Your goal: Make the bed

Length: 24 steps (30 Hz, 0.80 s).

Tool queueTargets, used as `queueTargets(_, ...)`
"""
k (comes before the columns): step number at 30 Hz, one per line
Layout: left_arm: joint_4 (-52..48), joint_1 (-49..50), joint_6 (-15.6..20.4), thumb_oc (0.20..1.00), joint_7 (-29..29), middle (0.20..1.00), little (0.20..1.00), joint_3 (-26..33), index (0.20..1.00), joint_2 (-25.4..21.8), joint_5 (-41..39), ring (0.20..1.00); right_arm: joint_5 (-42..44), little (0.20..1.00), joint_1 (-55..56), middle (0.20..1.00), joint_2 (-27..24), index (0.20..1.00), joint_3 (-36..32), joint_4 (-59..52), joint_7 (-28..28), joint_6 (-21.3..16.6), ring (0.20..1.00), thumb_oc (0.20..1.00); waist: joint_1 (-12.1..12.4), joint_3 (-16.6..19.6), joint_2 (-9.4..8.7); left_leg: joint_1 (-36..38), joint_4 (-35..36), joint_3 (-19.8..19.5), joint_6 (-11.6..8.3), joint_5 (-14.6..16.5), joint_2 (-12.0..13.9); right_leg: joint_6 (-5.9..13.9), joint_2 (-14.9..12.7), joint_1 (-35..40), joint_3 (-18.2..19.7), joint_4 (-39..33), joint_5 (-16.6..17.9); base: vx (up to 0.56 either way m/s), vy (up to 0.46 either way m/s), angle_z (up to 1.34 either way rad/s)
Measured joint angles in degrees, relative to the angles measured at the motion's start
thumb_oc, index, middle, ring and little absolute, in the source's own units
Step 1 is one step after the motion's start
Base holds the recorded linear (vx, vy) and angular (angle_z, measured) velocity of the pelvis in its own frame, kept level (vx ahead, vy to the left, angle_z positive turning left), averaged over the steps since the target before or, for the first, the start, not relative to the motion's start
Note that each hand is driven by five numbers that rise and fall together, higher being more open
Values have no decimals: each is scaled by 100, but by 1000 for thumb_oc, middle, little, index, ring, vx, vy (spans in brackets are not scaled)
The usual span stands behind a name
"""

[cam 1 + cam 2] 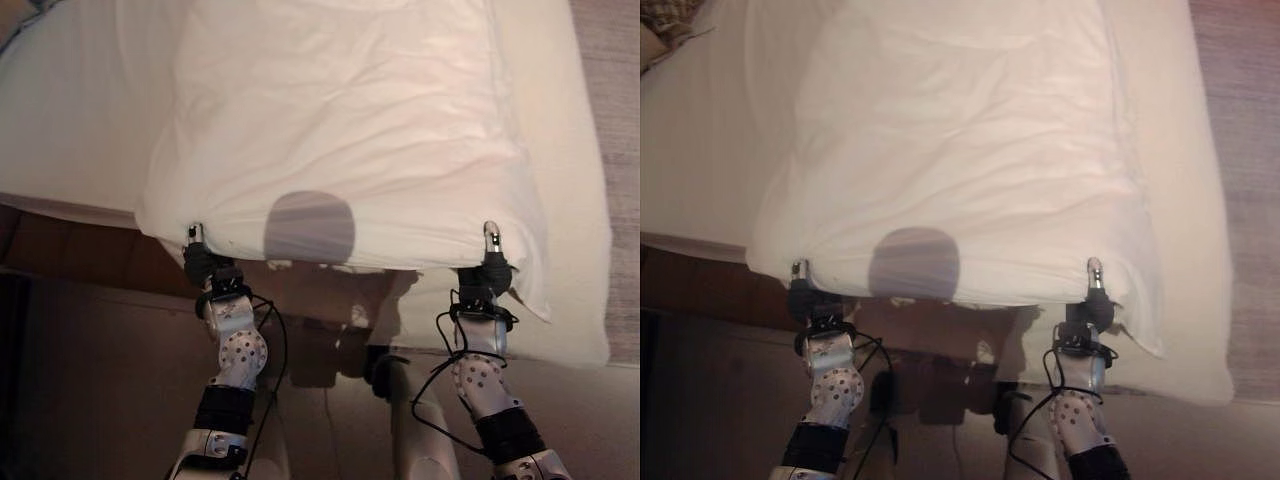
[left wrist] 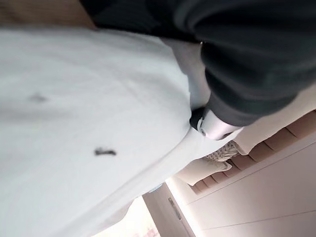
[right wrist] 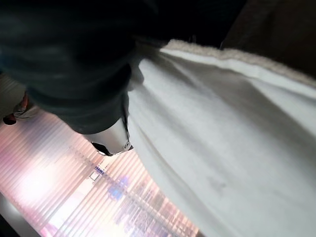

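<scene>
A white duvet (image 1: 340, 130) lies spread along the bed, over the white sheet (image 1: 70, 120). Its near edge hangs just past the foot of the mattress. My left hand (image 1: 205, 262) grips the near left corner, thumb on top of the cloth and fingers under it. My right hand (image 1: 490, 268) holds the near right corner the same way. In the left wrist view the thumb (image 2: 217, 126) presses into the white cloth (image 2: 89, 123). The right wrist view shows the thumb (image 3: 111, 140) against the duvet (image 3: 222, 148). Both hands are at about the same height, roughly a duvet's width apart.
The bed's brown wooden frame (image 1: 70, 250) runs below the mattress on the left. Grey carpet (image 1: 610, 100) lies along the bed's right side. A patterned cloth (image 1: 665, 25) sits at the far left corner of the bed.
</scene>
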State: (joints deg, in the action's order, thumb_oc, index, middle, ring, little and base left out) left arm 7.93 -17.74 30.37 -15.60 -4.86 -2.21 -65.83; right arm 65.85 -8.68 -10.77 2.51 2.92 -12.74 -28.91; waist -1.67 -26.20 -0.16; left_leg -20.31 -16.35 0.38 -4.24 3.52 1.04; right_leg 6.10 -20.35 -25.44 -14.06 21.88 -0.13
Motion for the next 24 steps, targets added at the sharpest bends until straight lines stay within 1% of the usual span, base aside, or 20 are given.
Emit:
queueTargets(1,-2,-3,-5,200,58,200,200,-70,200,-155,31,200,-2,200,20,200,57,200,-8,18,-37,4,200,200,-67,3,5,-67,-102,262,172,-73,-146,18,-155,213,23,-418,223,71,586,30)
queueTargets(2,-2,18,-5,200,58,200,200,-69,200,-199,112,200,-23,200,3,200,101,200,-9,24,-25,4,200,200,-50,3,25,-110,-165,294,252,-33,-154,-31,-189,296,132,-583,263,23,508,28)
queueTargets(3,-2,-15,-8,200,63,200,200,-84,200,-265,143,200,-53,200,142,200,146,200,-14,-56,2,21,200,200,-53,2,60,-203,-479,240,404,199,-399,-125,-108,363,480,-715,494,-20,452,1)
queueTargets(4,-4,10,-9,200,80,200,200,-63,200,-313,158,200,-57,200,160,200,198,200,-1,-16,44,33,200,200,-36,6,67,-247,-579,239,460,247,-443,-175,-113,346,679,-700,562,-29,384,-11)
queueTargets(5,-20,113,-12,200,128,200,200,-19,200,-404,202,200,-57,200,187,200,287,200,55,29,78,82,200,200,-26,33,79,-268,-580,282,546,318,-358,-87,-27,283,813,-671,481,-44,353,-30)
queueTargets(6,-59,202,-23,200,197,200,200,58,200,-469,213,200,-70,200,267,200,343,200,119,46,110,143,200,200,26,77,-1,-265,-479,409,645,287,-393,111,319,149,734,-497,272,-24,302,-54)
queueTargets(7,-103,278,-23,200,218,200,200,138,200,-493,216,200,-87,200,242,200,331,200,205,52,124,179,200,200,123,77,-26,-260,-397,446,633,259,-340,178,495,-21,707,-253,147,-17,269,-75)
queueTargets(8,-142,459,-42,200,209,200,200,259,200,-505,206,200,-120,200,234,200,326,200,277,66,192,249,200,200,92,97,-54,-224,-210,434,669,171,-354,28,966,-179,759,-13,-221,13,211,-58)
queueTargets(9,-159,515,-77,200,209,200,200,267,200,-497,206,200,-120,200,208,200,319,200,276,69,218,267,200,200,96,100,-58,-193,-118,414,681,115,-394,-78,1166,-154,859,-47,-334,20,144,-31)
queueTargets(10,-186,571,-119,200,208,200,200,262,200,-457,207,200,-124,200,300,200,289,200,268,121,243,306,200,200,-74,101,-67,-74,96,350,725,26,-505,-160,1477,-92,1151,-63,-435,26,90,4)
queueTargets(11,-187,578,-130,200,209,200,200,261,200,-439,208,200,-123,200,277,200,276,200,266,186,244,318,200,200,-80,103,-67,7,188,269,718,-22,-516,-166,1527,-20,1294,-110,-445,23,48,-4)
queueTargets(13,-213,619,-167,200,211,200,200,231,200,-419,218,200,-124,200,436,200,270,200,268,223,262,326,200,200,-137,108,-96,211,374,238,703,-68,-547,-192,1607,164,1441,-234,-429,2,12,-2)
queueTargets(16,-443,776,-199,200,215,200,200,230,200,-426,224,200,-125,200,476,200,257,200,273,222,357,331,200,200,-188,118,-110,331,530,221,650,-109,-510,-234,1639,299,1388,-389,-442,-28,-7,2)
queueTargets(20,-452,867,-201,200,223,200,200,245,200,-394,201,200,-124,200,402,200,236,200,305,318,350,339,200,200,-138,124,-101,442,584,361,606,-108,-438,-280,1694,351,1377,-417,-426,-39,-75,-9)
queueTargets(21,-415,773,-233,200,248,200,200,238,200,-353,175,200,-148,200,385,200,211,200,256,372,340,338,200,200,-204,117,-100,138,40,437,260,-102,-434,-399,1613,367,1216,-349,-437,-27,-20,47)
queueTargets(22,-414,753,-258,200,252,200,200,204,200,-321,149,200,-147,200,359,200,166,200,250,391,312,326,200,200,-211,114,-105,13,-149,511,128,-198,-461,-433,1555,396,1163,-334,-459,-35,-24,63)
queueTargets(23,-419,758,-263,200,270,200,200,158,200,-302,141,200,-144,200,352,200,106,200,254,439,241,327,200,200,-174,116,-104,47,-166,639,-32,-300,-460,-444,1501,460,1142,-325,-479,-33,-19,36)
queueTargets(24,-420,786,-262,200,277,200,200,161,200,-302,140,200,-144,200,373,200,107,200,257,448,212,327,200,200,-154,117,-102,81,-171,670,-42,-306,-449,-484,1502,496,1123,-327,-506,-24,-11,18)
